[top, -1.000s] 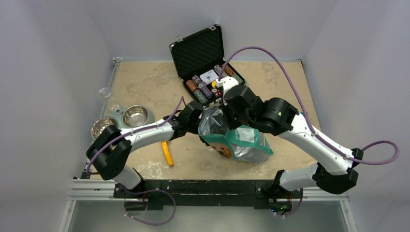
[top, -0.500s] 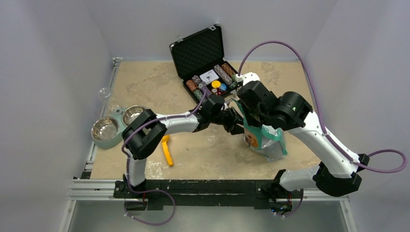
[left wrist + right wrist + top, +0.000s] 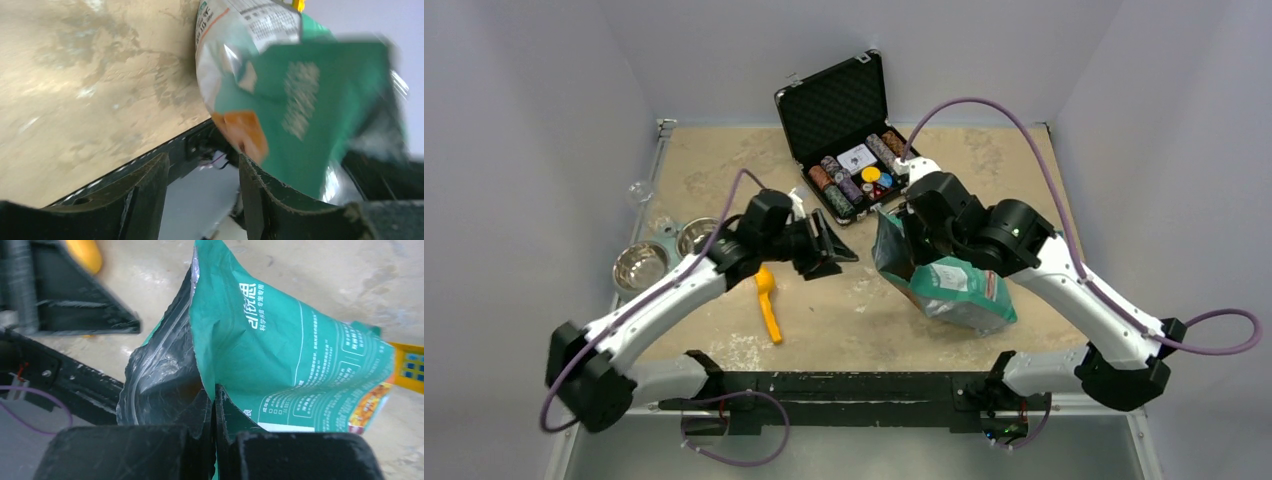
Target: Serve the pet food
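The teal-green pouch (image 3: 949, 292) leans on the table right of centre, its mouth gaping toward the left. My right gripper (image 3: 908, 238) is shut on the pouch's upper rim. In the right wrist view the fingers (image 3: 214, 399) pinch one wall of the pouch (image 3: 280, 350), with the silver lining (image 3: 160, 372) showing beside them. The pet food itself is hidden inside. My left gripper (image 3: 832, 250) hangs open a short way left of the mouth, with nothing in it. In the left wrist view the left gripper (image 3: 202, 172) has only air between its fingers, and the pouch (image 3: 300, 95) shows blurred ahead.
Two steel bowls (image 3: 640, 263) (image 3: 698, 237) in a pale green stand sit at the left edge. A yellow scoop (image 3: 769, 308) lies on the table under the left arm. An open black case (image 3: 834, 105) holding poker chips (image 3: 849, 183) stands at the back centre.
My left gripper has drawn back to the left, away from the pouch, and its jaws have widened. The right gripper keeps its hold, and the pouch has shifted a little, its mouth now open.
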Robot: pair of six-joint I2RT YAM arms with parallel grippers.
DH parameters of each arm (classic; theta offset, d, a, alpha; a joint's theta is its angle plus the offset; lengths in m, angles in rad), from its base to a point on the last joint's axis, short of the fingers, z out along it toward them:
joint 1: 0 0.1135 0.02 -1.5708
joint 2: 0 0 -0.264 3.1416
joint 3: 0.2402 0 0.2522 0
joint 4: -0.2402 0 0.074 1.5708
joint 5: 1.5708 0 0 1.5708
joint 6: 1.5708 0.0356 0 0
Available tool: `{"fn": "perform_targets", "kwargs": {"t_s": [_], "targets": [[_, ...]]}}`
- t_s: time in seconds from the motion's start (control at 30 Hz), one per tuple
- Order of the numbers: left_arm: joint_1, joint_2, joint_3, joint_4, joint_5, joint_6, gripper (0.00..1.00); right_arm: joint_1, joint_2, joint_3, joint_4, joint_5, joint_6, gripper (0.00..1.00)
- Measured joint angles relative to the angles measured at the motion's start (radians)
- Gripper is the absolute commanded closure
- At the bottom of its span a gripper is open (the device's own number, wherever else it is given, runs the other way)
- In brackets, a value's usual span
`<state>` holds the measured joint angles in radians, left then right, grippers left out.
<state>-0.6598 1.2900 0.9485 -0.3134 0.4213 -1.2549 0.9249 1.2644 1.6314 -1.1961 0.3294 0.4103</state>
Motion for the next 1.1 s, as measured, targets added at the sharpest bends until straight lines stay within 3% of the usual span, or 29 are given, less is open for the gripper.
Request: {"fn": "perform_targets", "kwargs": {"t_s": [0.2, 0.3, 0.4, 0.5, 0.8, 0.97, 1.1], "targets": [[0.002, -0.315, 0.067, -0.399, -0.121, 0.19, 0.41, 0.055, 0.125, -0.019, 0.048, -0.11, 0.058, 1.0], [0.003, -0.394, 0.067, -0.507, -0.165, 0.21, 0.32, 0.128, 0.217, 0.02, 0.024, -0.08, 0.055, 1.0], [0.003, -0.437, 0.067, -0.507, -0.159, 0.228, 0.3, 0.146, 0.204, 0.018, 0.029, -0.079, 0.034, 1.0], [0.003, -0.414, 0.076, -0.471, -0.108, 0.245, 0.37, 0.138, 0.145, 0.018, 0.02, -0.077, 0.019, 1.0], [-0.007, -0.145, 0.12, -0.335, 0.029, 0.273, 0.34, 0.135, 0.122, -0.006, 0.032, -0.086, 0.044, 1.0], [-0.043, -0.064, 0.143, -0.309, 0.037, 0.277, 0.6, 0.135, 0.118, -0.011, 0.038, -0.085, 0.06, 1.0], [-0.047, -0.012, 0.145, -0.336, -0.044, 0.303, 0.98, 0.135, 0.105, -0.021, 0.048, -0.082, 0.068, 1.0]]}}
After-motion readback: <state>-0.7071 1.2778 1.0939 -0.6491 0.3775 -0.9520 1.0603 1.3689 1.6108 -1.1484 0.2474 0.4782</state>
